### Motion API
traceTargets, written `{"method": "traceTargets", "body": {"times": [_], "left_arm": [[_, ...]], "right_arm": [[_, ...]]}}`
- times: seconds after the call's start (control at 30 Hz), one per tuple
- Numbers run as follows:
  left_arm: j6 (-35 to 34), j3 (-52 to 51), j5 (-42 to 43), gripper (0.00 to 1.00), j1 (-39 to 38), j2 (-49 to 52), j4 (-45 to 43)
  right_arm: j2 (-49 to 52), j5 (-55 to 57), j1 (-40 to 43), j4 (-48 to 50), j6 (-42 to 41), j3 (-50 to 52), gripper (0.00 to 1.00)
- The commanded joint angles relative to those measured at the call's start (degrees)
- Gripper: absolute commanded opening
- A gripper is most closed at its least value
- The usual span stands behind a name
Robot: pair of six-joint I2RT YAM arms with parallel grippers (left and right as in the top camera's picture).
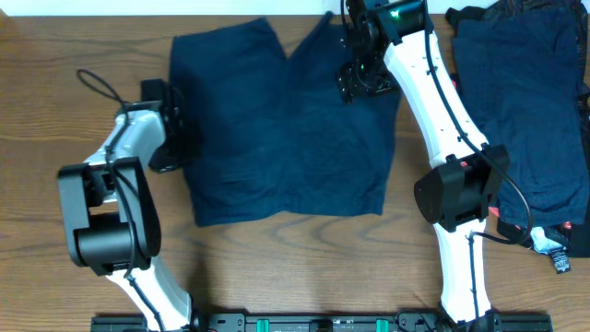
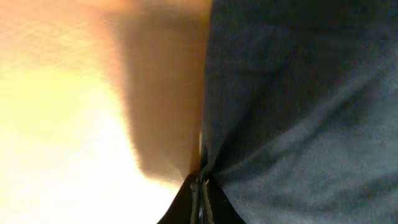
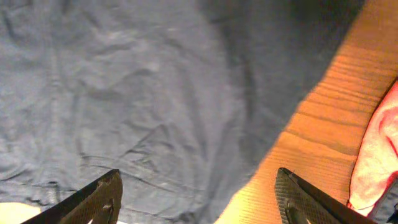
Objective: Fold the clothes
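Note:
A wide pair of navy shorts (image 1: 286,129) lies spread flat in the middle of the wooden table, legs toward the far edge. My left gripper (image 1: 180,138) is at the shorts' left edge. In the left wrist view its fingers (image 2: 202,196) are shut on that edge of the shorts (image 2: 298,112). My right gripper (image 1: 355,83) hovers over the shorts' far right leg. In the right wrist view its fingers (image 3: 199,199) are wide open and empty above the navy cloth (image 3: 137,93) and its edge. A coral-red piece (image 3: 376,155) shows at the right.
A pile of dark navy garments (image 1: 525,101) lies at the right side of the table, with a white tag (image 1: 551,246) at its near end. Bare wooden table (image 1: 55,37) surrounds the shorts. The arm bases stand at the front edge.

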State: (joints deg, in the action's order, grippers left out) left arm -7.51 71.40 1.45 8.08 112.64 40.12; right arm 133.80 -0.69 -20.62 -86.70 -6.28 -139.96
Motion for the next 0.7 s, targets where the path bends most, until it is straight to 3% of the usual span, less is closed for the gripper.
{"method": "traceTargets", "body": {"times": [0.0,0.17,0.23,0.3,0.5,0.57,0.67], "left_arm": [[-0.4,-1.0,-3.4,0.06,2.5,1.1,2.2],[-0.5,-1.0,-0.2,0.06,3.8,-1.1,4.9],[1.0,-0.6,2.3,0.47,3.8,-2.7,6.4],[1.9,0.5,4.2,0.66,3.8,-4.1,8.8],[1.5,8.0,4.2,0.82,3.8,-9.4,18.3],[0.9,11.3,4.2,0.99,3.8,-12.0,21.3],[-0.7,14.7,4.4,0.98,3.7,-16.0,23.6]], "right_arm": [[-1.4,-1.0,-0.5,0.4,-0.1,0.3,0.77],[-1.4,-1.0,-0.4,0.8,-1.0,0.3,0.73],[-1.4,-1.1,-0.4,0.5,-2.6,0.3,0.72],[-1.5,-1.1,-0.1,-0.2,-3.4,0.3,0.76],[-1.4,-1.1,2.2,-4.6,-6.2,0.3,0.81],[-1.4,-1.3,2.8,-4.5,-6.6,1.1,0.81],[-1.4,-1.5,2.8,-2.9,-7.0,4.7,0.74]]}}
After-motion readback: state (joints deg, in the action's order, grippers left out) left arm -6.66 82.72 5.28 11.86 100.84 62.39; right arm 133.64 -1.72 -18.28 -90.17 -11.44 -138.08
